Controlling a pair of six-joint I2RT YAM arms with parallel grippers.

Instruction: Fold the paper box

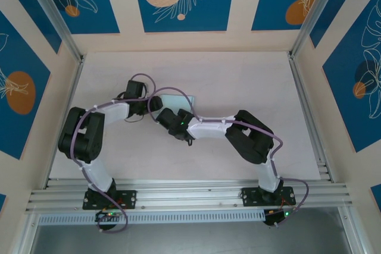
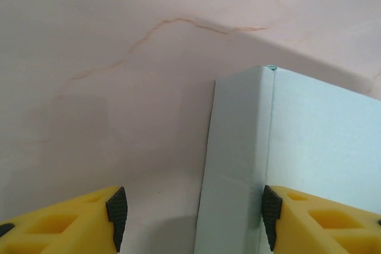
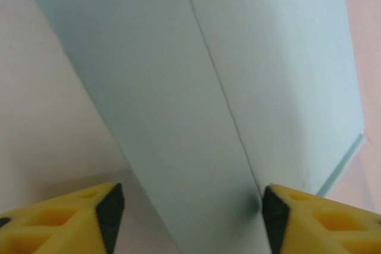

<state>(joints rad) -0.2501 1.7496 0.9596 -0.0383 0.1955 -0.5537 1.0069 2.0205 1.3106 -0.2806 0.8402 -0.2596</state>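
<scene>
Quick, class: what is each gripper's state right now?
Left gripper: open, a folded edge of the box between its fingers, not clamped.
Right gripper: open, the box between its fingers.

There is one paper box (image 1: 178,97). It lies on one tabletop (image 1: 250,75). There are two robot arms: one left arm (image 1: 89,138) and one right arm (image 1: 253,141). There are two hands: one left hand (image 2: 190,212) and one right hand (image 3: 190,209). Each hand has two yellow fingers (image 2: 71,221), so four in all. Each finger has one black pad, so four pads (image 2: 117,211).
</scene>
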